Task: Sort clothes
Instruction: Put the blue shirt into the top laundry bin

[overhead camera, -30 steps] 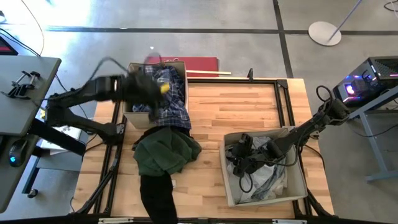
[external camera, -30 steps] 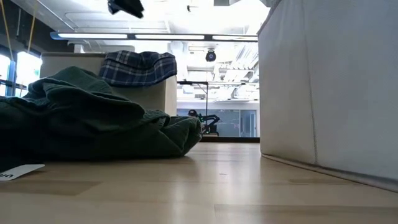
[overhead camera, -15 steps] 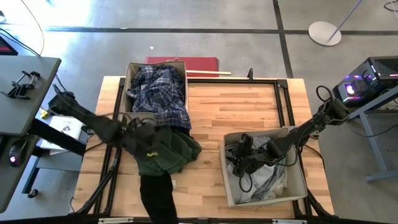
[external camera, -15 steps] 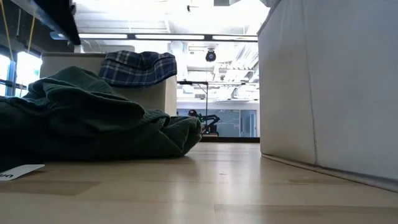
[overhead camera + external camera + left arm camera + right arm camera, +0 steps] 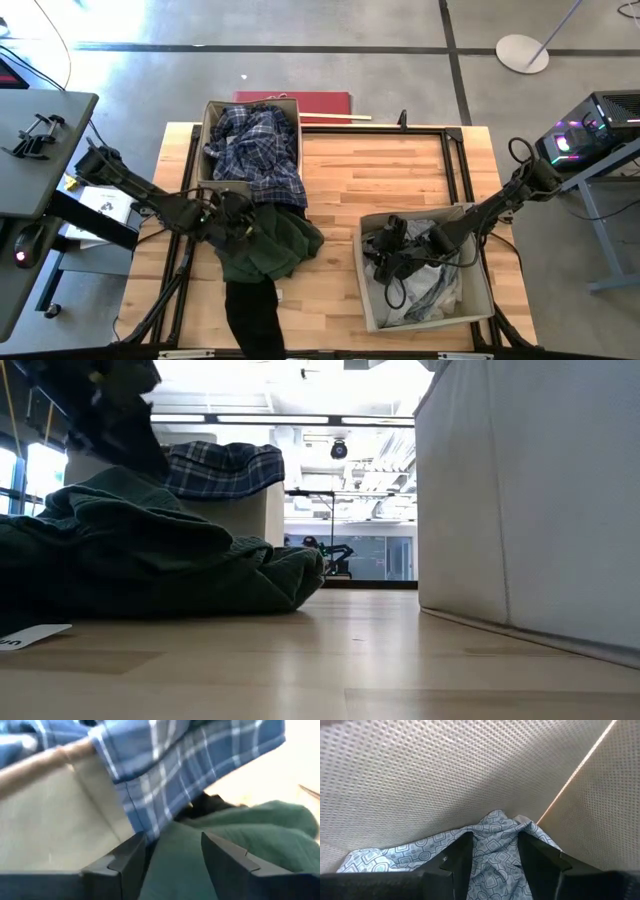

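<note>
A: Where is the left gripper [image 5: 238, 222] compared with 1 second ago?

B: Back then it was up over the far box, a blur above the plaid shirt. Half a second ago it had swung down toward the dark green garment [image 5: 268, 243]. Now it sits over that garment's far-left edge, right by the near wall of the left fabric box [image 5: 212, 112].

A: And its fingers?

B: Spread apart, nothing between them. In the left wrist view the 2 dark fingers [image 5: 131, 858] frame green cloth, with the hem of the blue-and-white plaid shirt [image 5: 190, 775] hanging just ahead of them and the box's beige wall to one side.

A: Has the plaid shirt moved?

B: No. It lies as before, heaped in the left box with its tail draped over the near wall onto the green garment [image 5: 150, 555]. The black garment [image 5: 252, 318] still trails off the table's front edge, just past the green one.

A: The right arm?

B: Unchanged through all 3 moments. The right gripper [image 5: 385, 262] is down inside the right fabric box [image 5: 366, 285], among the pale clothes [image 5: 432, 298]. Its fingers [image 5: 460, 855] stand parted over a pale blue patterned cloth [image 5: 495, 847] bunched in the box's corner; whether they pinch it I cannot tell.

A: The low view?

B: The left arm [image 5: 105, 405] now shows dark at the upper left, above the green heap.
</note>
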`<control>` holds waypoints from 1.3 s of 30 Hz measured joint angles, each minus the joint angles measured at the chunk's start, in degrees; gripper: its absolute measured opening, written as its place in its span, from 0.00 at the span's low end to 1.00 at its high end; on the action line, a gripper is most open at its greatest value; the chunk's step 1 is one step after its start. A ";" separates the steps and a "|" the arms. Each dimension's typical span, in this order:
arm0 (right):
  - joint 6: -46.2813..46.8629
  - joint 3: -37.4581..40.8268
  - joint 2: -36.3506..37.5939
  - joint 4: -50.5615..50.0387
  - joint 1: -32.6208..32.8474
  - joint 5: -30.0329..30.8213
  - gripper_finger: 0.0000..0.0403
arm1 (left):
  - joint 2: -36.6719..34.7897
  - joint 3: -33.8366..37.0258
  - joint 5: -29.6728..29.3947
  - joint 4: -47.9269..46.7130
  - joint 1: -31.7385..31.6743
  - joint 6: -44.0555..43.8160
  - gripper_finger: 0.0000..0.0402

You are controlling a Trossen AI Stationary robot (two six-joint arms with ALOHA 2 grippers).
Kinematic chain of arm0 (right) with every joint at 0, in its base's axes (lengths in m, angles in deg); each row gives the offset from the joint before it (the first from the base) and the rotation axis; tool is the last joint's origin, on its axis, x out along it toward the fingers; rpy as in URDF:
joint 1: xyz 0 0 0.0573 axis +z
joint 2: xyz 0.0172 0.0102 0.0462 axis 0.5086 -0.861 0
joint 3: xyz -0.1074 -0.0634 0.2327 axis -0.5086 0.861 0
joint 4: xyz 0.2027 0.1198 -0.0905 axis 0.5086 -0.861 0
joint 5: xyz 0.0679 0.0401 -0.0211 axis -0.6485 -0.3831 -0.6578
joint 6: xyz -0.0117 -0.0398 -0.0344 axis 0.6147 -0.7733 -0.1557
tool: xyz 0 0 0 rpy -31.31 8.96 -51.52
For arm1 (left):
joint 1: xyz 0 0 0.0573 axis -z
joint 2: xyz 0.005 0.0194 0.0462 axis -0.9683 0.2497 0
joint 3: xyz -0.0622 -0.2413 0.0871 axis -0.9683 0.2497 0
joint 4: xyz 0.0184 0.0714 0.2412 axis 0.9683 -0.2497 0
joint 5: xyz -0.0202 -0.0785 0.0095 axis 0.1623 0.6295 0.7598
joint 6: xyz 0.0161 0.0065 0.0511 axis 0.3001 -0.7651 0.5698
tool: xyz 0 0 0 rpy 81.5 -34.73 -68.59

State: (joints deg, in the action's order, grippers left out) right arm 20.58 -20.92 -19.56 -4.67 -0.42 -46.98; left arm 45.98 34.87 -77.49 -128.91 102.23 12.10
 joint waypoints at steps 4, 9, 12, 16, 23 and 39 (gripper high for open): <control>-0.32 0.00 0.01 0.00 0.00 0.02 0.38 | 0.04 1.66 -2.31 7.69 -2.17 5.84 0.46; -0.42 0.00 0.01 0.00 0.00 0.01 0.38 | 0.04 1.81 0.54 18.73 -5.85 15.89 0.29; -0.44 0.00 0.00 0.00 0.00 0.00 0.38 | -0.81 1.27 2.02 24.94 -8.23 24.63 0.12; 0.02 0.00 0.00 0.00 0.00 0.00 0.38 | -3.27 -1.25 4.74 29.53 -11.32 32.87 0.03; 0.66 0.00 0.01 0.00 0.12 0.00 0.38 | -6.80 -5.05 11.33 31.98 -11.21 46.01 0.00; 6.16 0.00 0.00 0.78 1.17 0.46 0.38 | -0.90 -9.11 7.83 -3.09 5.97 14.09 0.00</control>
State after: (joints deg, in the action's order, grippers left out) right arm 26.74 -20.92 -19.56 -3.89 0.75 -46.52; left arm 45.08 25.77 -69.66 -131.99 108.21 26.19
